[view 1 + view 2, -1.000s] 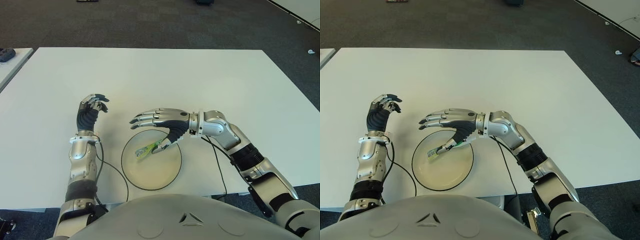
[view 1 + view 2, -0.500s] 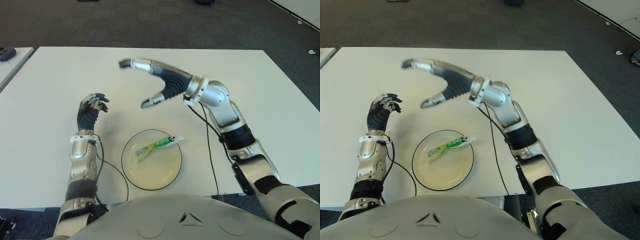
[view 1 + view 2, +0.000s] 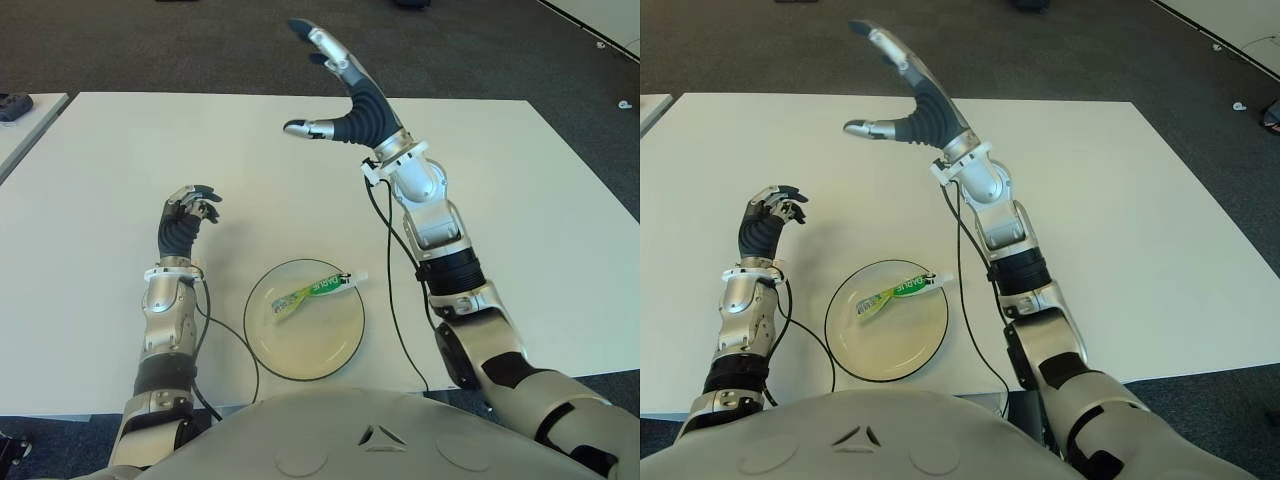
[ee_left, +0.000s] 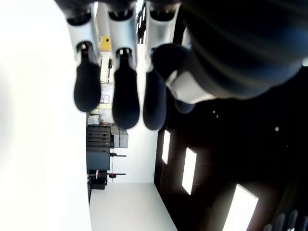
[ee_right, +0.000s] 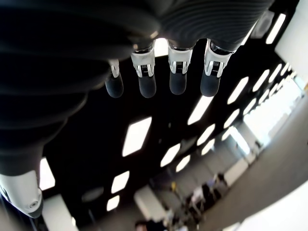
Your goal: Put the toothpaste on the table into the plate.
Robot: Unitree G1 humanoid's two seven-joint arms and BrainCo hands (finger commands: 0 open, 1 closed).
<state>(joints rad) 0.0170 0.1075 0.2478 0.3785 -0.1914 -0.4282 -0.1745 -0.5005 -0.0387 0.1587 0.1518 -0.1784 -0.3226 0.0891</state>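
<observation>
A green and white toothpaste tube [image 3: 312,291] lies across the round pale plate [image 3: 300,345] near the table's front edge, its cap end poking over the plate's right rim. My right hand [image 3: 325,75] is raised high above the table's middle, fingers spread wide and holding nothing. My left hand [image 3: 188,212] shows to the left of the plate, pointing up with its fingers curled and nothing in them.
The white table [image 3: 500,180] stretches wide around the plate. Black cables [image 3: 395,290] hang from both forearms near the plate. A second white table [image 3: 20,125] shows at the far left with a dark object on it. Dark carpet lies beyond.
My right hand has let go of the toothpaste, which now lies in the plate, and has swung up and away from the plate to high above the table. The left hand has barely moved.
</observation>
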